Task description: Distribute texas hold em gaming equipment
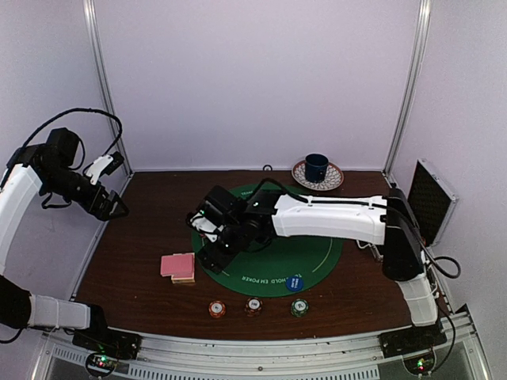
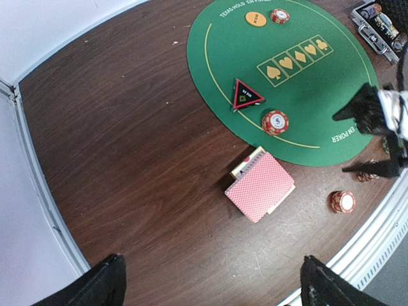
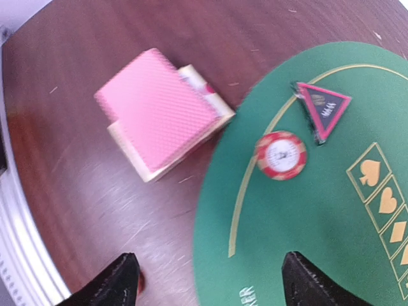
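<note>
Plainly neither arm has anything in hand. The right tool (image 3: 207,271) hangs over the left rim of the green poker mat (image 1: 317,253), fingers spread wide with nothing between them. The left tool (image 2: 211,261) is held up high off the left side of the table (image 1: 135,237), likewise spread and empty.

Under the right tool lie two likely targets. The pink-backed deck of cards (image 3: 159,115) sits on the bare wood just off the mat's edge, its top portion slewed across a cream lower layer. The wrist picture is smeared, so I can't tell whether that layer is more cards or a shallow box. Just inside the mat a red-and-white poker chip (image 3: 280,155) lies flat on its face, and near it is the black red-edged triangle marker (image 3: 323,107). Three more chips (image 1: 253,305) stand in a row on the wood along the near edge. A blue button disc (image 1: 295,283) rests on the mat's near rim.

The deck, I'd judge, is light but treacherous: slick cards that shear sideways under an uneven squeeze. It wants taking across its two long edges, low down, so the whole stack is trapped. The chip is stiff, small and flat, so pinch it at opposite points of the striped rim, from straight above.
</note>
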